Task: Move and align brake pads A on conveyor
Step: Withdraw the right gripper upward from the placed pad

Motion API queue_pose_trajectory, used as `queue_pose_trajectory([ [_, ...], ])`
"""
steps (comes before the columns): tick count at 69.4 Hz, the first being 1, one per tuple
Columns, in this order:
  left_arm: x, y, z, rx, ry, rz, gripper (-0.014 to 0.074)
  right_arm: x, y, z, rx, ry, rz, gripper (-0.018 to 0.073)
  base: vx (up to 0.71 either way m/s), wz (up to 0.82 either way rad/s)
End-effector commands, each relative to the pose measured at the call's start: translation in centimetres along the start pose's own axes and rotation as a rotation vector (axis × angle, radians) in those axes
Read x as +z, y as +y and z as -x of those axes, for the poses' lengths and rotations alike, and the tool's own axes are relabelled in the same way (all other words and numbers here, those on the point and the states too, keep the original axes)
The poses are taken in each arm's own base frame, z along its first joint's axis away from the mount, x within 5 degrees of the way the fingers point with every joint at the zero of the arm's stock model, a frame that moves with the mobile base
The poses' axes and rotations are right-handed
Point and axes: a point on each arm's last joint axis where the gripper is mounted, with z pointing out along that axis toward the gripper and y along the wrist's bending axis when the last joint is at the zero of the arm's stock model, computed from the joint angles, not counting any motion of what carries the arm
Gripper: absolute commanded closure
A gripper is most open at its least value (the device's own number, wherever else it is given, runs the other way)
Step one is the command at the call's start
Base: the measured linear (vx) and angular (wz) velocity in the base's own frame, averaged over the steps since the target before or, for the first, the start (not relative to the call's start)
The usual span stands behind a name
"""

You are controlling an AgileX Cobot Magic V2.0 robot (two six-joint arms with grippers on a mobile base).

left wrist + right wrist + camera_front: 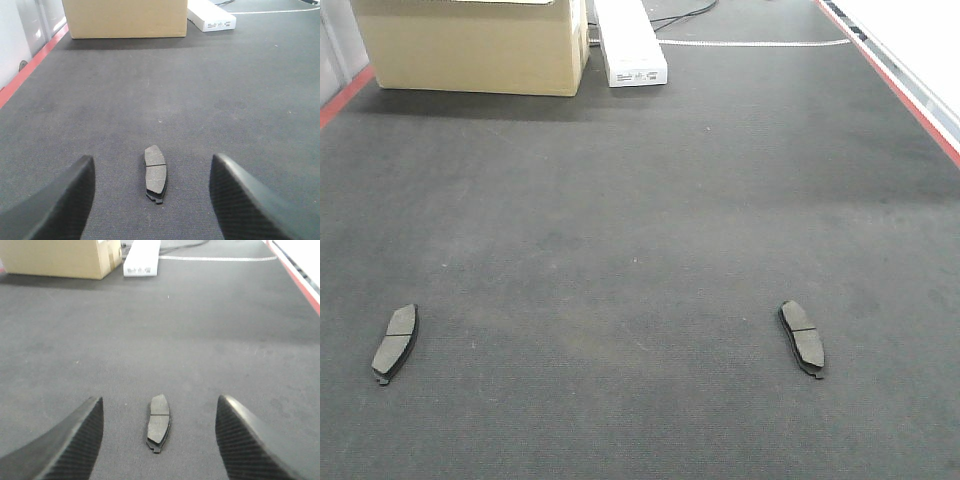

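Nothing is gripped: the left pad (396, 343) and right pad (802, 337) are seen well apart on the conveyor (640, 200), unaligned. Left claw (152, 161) and right claw (160, 401) are held wide, one pad framed in each one's camera view. All moving is judged outstanding.

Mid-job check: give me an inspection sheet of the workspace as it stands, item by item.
Surface: conveyor, a dark, felt-like belt, flat, no folds seen.
Job's things: two seen, left pad and right pad, lying flat, far apart, each slightly angled; no others in view.
Clutter: cardboard box and white box at the belt's far end.
Grippers: left gripper open, fingers well above the belt, not touching the left pad; right gripper open, likewise clear of the right pad.
Cables: dark cable behind the white box; pale line across the belt, nature unclear.
Surroundings: red edge strips on both sides; pale surface beyond the right one.
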Motion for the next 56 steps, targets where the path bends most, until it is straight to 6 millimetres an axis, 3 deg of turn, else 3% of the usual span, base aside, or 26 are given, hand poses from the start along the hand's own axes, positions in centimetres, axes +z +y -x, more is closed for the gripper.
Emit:
queue_pose_trajectory([
  [1, -0.22, 0.0, 1.42, -0.014, -0.086, -0.004, 0.0132, -0.43, 0.02, 1.48, -0.018, -0.108, 0.001, 0.009, 0.0, 0.0],
  [56, -0.22, 0.0, 1.42, -0.014, -0.086, -0.004, 0.0132, -0.43, 0.02, 1.48, -0.017, -0.108, 0.001, 0.009, 0.0, 0.0],
])
